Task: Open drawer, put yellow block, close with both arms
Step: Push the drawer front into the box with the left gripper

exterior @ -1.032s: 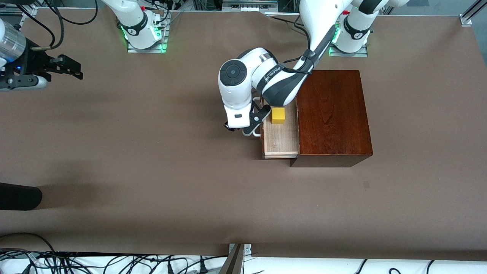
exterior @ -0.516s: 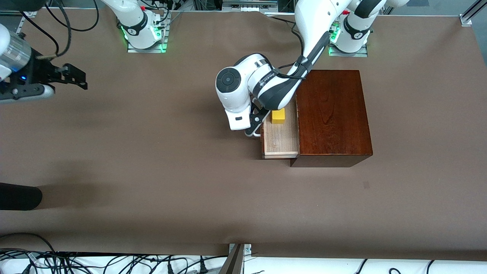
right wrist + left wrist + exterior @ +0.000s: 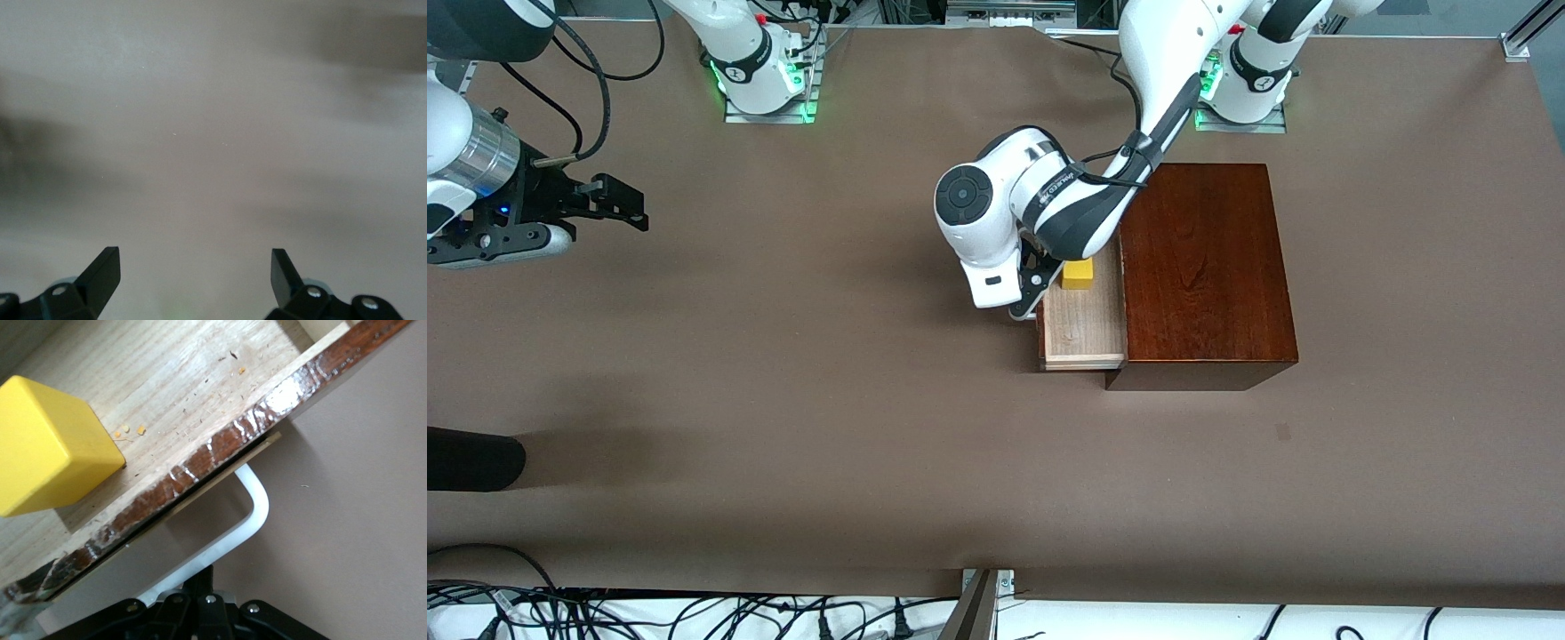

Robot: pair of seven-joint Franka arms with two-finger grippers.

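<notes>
The drawer (image 3: pixel 1083 329) stands partly pulled out of the dark-brown box (image 3: pixel 1205 267), toward the right arm's end of the table. The yellow block (image 3: pixel 1078 274) lies in the pale tray; it also shows in the left wrist view (image 3: pixel 47 447). My left gripper (image 3: pixel 1030 298) is shut, and its tips (image 3: pixel 207 577) rest against the white handle (image 3: pixel 250 513) in front of the reddish-brown drawer front (image 3: pixel 220 447). My right gripper (image 3: pixel 633 206) is open and empty (image 3: pixel 193 267), over bare table at the right arm's end.
The brown table cover (image 3: pixel 783 400) is bare between the right gripper and the drawer. A dark rounded object (image 3: pixel 471 458) juts in at the right arm's end, nearer the camera. Cables (image 3: pixel 694 613) lie along the table's near edge.
My left gripper has closed in on the drawer front until its tips meet the handle. My right gripper has moved toward the drawer. The drawer and block have not visibly shifted.
</notes>
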